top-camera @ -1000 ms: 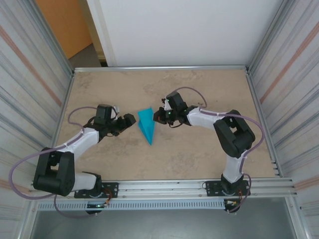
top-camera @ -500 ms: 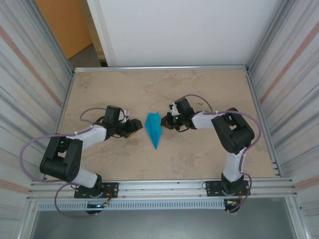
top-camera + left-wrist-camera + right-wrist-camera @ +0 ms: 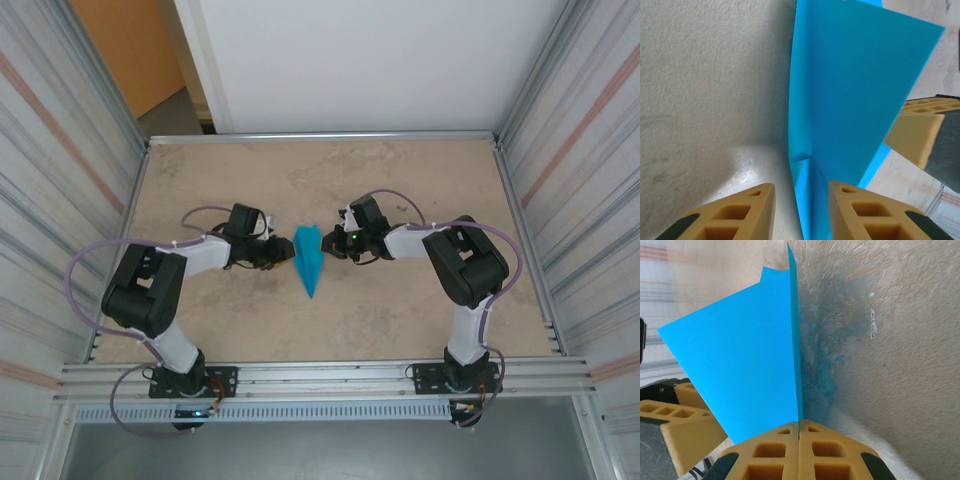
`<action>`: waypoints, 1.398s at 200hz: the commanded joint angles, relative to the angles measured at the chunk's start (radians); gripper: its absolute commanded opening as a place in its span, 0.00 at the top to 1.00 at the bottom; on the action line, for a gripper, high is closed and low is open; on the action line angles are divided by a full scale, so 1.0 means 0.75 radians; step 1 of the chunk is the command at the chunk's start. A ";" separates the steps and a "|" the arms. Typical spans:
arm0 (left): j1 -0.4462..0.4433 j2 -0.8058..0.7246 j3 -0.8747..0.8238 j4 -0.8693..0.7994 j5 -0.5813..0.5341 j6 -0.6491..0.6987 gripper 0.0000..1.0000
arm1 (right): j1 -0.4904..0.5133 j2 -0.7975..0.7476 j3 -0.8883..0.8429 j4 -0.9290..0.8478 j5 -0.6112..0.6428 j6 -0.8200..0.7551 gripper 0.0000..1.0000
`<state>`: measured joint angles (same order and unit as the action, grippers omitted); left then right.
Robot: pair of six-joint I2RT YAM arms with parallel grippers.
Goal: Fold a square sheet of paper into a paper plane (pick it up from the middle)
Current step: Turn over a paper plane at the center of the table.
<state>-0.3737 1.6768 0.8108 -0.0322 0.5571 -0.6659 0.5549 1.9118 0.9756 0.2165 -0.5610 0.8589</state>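
Note:
The teal-blue paper plane [image 3: 309,260] lies mid-table as a narrow dart, its point towards the near edge. My right gripper [image 3: 331,245] is shut on its right side; in the right wrist view the tan fingers [image 3: 799,432] pinch a folded edge, and the paper [image 3: 745,370] stands upright from them. My left gripper [image 3: 285,253] is open at the plane's left side. In the left wrist view the paper's folded edge [image 3: 805,170] stands between the two tan fingertips [image 3: 850,210] without being clamped. The right gripper's finger [image 3: 915,132] shows behind the sheet.
The beige tabletop [image 3: 400,310] is bounded by a metal rail [image 3: 330,372] at the near edge and corrugated walls [image 3: 570,150] left and right. A white panel [image 3: 360,60] stands behind the table.
My left gripper has moved right across the table up to the plane's left edge. The right gripper has shifted slightly and kept hold; the plane has turned narrower.

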 commanded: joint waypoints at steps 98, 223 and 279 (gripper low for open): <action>-0.014 -0.004 0.108 -0.131 -0.087 0.078 0.97 | -0.041 -0.083 -0.048 -0.002 0.003 -0.002 0.98; -0.025 -0.037 0.083 -0.249 -0.194 0.046 0.81 | -0.015 0.008 -0.053 0.018 -0.006 0.015 0.97; -0.100 -0.264 0.025 -0.262 -0.213 0.017 0.71 | -0.014 -0.003 -0.051 0.009 -0.008 0.011 0.97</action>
<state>-0.4156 1.5688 0.8482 -0.2226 0.4065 -0.6441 0.5388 1.9072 0.9440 0.2176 -0.5545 0.8597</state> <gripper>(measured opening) 0.284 0.060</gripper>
